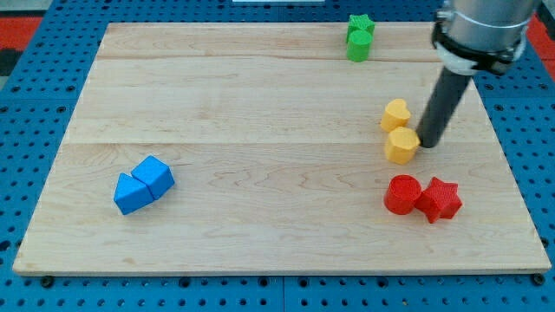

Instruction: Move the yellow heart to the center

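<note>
Rod tip beside yellow blocks on a wooden surface [260, 87].
No claw is showing. My tip [428, 144] is sitting just right of the yellow hexagon [401, 146]; the yellow heart [395, 114] is lying behind it, right of centre; arm cut off above.

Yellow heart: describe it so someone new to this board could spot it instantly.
Start at the wooden board's right side, where two yellow blocks sit touching, just left of my tip. The yellow heart is the upper one. Its notched, lobed outline sets it apart from the yellow hexagon below.
</note>
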Available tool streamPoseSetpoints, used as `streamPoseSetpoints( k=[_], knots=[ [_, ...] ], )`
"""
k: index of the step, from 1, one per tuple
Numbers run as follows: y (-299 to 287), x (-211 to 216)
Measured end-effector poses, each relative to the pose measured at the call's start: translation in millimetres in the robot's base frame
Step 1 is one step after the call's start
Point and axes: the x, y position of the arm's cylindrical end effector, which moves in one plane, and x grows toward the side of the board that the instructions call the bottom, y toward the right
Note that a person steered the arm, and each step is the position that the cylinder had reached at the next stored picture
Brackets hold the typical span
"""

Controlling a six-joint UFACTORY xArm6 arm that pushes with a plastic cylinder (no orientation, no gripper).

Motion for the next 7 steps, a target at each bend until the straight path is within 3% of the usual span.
streamPoseSetpoints(
  k=[1, 2, 4, 5, 6, 7],
  knots=[
    [9, -18],
    [-18, -20],
    [-11, -95],
    [-32, -95],
    [-19, -62],
    [-70, -81]
  ],
)
